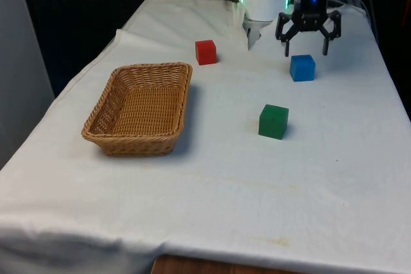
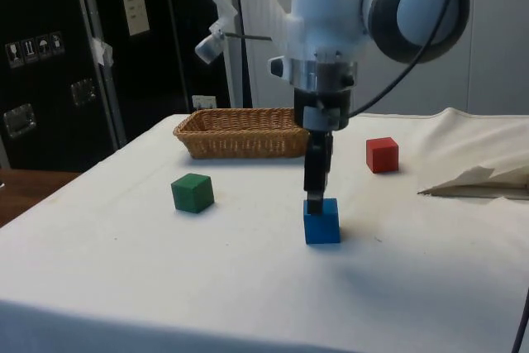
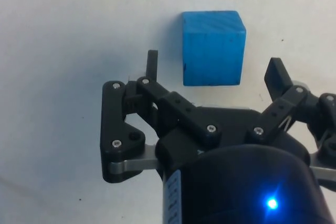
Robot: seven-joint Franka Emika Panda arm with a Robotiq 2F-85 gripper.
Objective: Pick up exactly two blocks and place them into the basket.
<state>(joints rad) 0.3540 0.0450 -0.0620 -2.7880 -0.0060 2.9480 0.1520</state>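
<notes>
A blue block [image 1: 302, 67] rests on the white cloth towards the front view's right. My gripper [image 1: 307, 49] hovers open just behind and above it, with nothing between the fingers. From the side, the gripper [image 2: 316, 192] has its tips close to the top of the blue block [image 2: 321, 222]. The wrist camera looks down on the blue block [image 3: 213, 48], which lies just beyond the two spread fingertips [image 3: 152, 64]. A green block [image 1: 273, 121] stands nearer the front. A red block [image 1: 205, 51] sits farther back. The wicker basket [image 1: 103, 117], on the front view's left, holds nothing.
The arm's white base [image 1: 260, 4] stands at the far end, close behind the red block. A raised fold of cloth [image 2: 479, 181] lies near the red block [image 2: 382, 155]. The table drops off well to the right of the blue block in the front view.
</notes>
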